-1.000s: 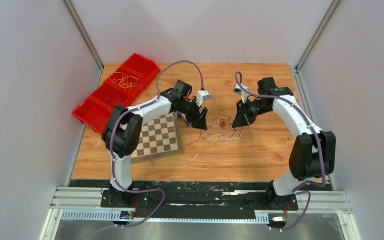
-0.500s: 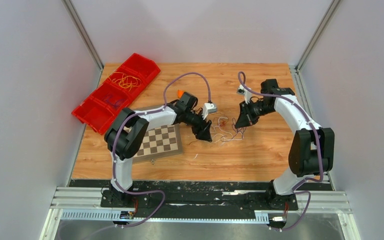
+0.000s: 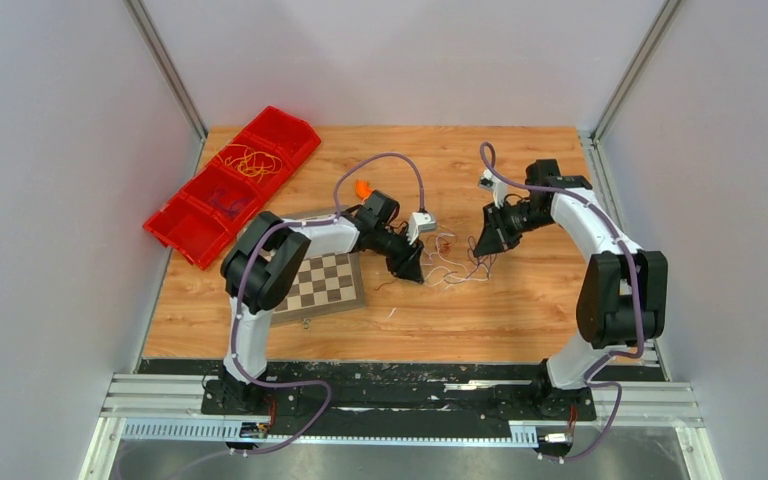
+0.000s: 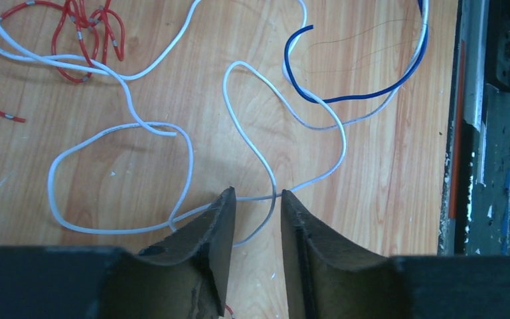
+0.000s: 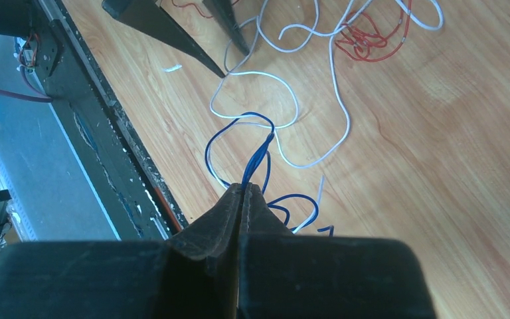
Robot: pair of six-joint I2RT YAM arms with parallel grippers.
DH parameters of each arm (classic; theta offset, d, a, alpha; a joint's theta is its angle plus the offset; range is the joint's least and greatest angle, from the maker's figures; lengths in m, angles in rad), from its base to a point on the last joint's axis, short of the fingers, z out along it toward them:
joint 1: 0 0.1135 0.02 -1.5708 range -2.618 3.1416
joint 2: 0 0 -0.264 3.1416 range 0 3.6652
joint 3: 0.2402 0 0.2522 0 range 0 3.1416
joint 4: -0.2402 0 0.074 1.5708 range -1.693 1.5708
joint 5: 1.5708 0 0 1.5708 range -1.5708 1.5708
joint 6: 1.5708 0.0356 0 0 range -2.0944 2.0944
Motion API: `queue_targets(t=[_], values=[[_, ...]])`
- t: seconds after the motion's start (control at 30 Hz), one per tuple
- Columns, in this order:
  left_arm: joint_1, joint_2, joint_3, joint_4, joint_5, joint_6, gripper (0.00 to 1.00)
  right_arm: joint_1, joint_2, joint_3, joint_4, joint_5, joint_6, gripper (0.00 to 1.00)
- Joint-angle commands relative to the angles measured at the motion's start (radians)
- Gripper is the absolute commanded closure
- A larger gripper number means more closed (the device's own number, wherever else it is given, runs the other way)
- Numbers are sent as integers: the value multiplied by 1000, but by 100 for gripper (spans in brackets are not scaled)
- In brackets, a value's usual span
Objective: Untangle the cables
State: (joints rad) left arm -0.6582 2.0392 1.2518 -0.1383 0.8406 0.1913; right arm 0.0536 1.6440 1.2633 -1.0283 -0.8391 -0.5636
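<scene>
The cables, a loose tangle of thin flexible wires, lie just off the centre of the pale wooden worktop, toward 4 o'clock, between the two tools. The right tool, at the tangle's 2 o'clock, is pinched tight on a thin dark blue wire. The left tool, at its 9 o'clock, stands at a narrow gap astride a looping thin white wire and grips nothing yet. Two white passes cross inside that gap, so closing may trap both and lock a crossing. Pulling the tools apart could also cinch white against blue into a knot, or drag the kinked thin red wire along. So slight a strand may simply slip out. Counted: two tools, one blue strand, one red, and at least two white, though their ends are hard to trace. There is one brown-and-cream checkerboard at 8 o'clock and one row of red plastic bins at 10 o'clock, holding orange-yellow strands.
</scene>
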Motion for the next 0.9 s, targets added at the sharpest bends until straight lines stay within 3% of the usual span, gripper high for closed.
queue_targets(t=[0.0,0.13,0.3,0.5,0.57,0.67,0.87], values=[[-15,-41,22,-28,37,10,72,-21,38,8,32,15,-28,100],[-14,-176,35,-118,37,38,99,-41,75,-33,135,156,-1,100],[-12,-355,87,-255,34,47,100,-44,116,-49,215,242,35,100],[-12,-480,110,-291,40,-9,100,-44,136,-61,241,281,43,100],[-13,-518,119,-286,40,-38,100,-44,144,-56,226,269,43,87],[-12,-550,128,-274,35,-78,100,-44,133,-15,125,102,-1,50],[-9,-527,156,-278,55,-115,100,-44,17,149,16,-255,13,16]])
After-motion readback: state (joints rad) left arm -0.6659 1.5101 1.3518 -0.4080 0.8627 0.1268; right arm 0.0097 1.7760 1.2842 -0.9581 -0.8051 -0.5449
